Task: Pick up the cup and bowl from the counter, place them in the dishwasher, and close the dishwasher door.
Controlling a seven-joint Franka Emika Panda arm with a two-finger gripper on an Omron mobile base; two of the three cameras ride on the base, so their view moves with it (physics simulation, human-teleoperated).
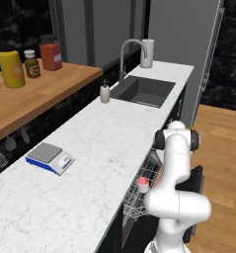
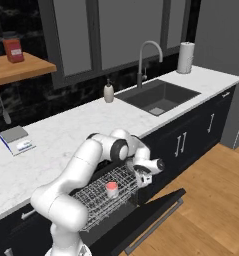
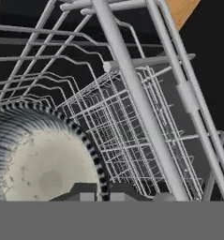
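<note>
Right base view: one cup point(image 2: 111, 187), perhaps one bowl point(image 3: 43, 164), in rack point(image 2: 98, 197).

The arm point(image 2: 76, 175) is built of thick, rounded glossy white segments, smooth like moulded shells, with no cables, screws or markings to be seen on them. Dark, near-black rings and caps sit at the joints: one round black disc faces outward at the elbow joint point(image 2: 120, 149), and a dark band shows beside the upper joint point(image 1: 159, 140) in the left base view. The wrist ends in a short white block with a small dark round cap. The pincer point(image 3: 102, 191) shows two small dark tips, possibly grey-faced; blur prevents certainty.
</note>
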